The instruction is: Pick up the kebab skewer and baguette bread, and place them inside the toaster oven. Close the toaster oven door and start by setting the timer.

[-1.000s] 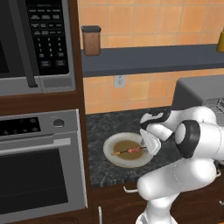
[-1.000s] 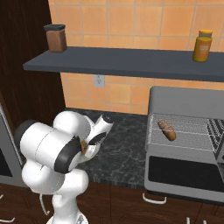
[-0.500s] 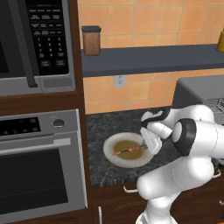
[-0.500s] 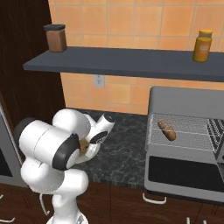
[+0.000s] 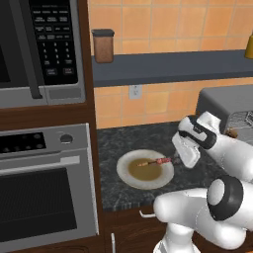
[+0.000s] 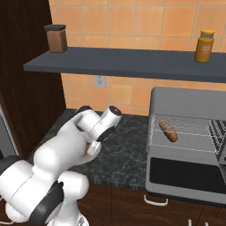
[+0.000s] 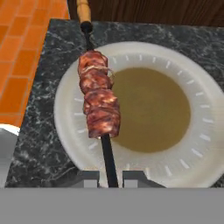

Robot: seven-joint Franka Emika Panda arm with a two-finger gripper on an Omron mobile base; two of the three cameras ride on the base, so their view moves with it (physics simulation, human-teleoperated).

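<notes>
- The hand (image 7: 109,178) is closed tight on the bare stick end of the kebab skewer (image 7: 99,105); in the hand view the two finger tips (image 7: 89,178) sit at bottom centre with the dark stick pinched between them.
- The skewer runs from that grip up toward the top left of the hand view, its meat chunks over the left part of the white plate (image 7: 197,144). In the left base view it lies across the plate's upper right, at mid-frame; whether it is touching the plate or just lifted, I cannot tell.
- The baguette bread (image 6: 168,130) already lies on the rack inside the toaster oven (image 6: 190,101), right of centre in the right base view, with the toaster oven door (image 6: 185,173) dropped open below it.
- Step in hand, as I judge it: lift the skewer clear and carry it to the oven.
- To do it well: raise straight up first so the meat clears the plate rim, and keep the stick level, since the grip is at one end and the loaded end may sag or pivot.
- Carry it over the dark table (image 5: 133,141) and enter above the open door, then set it on the rack beside the bread, not on top of it.
</notes>
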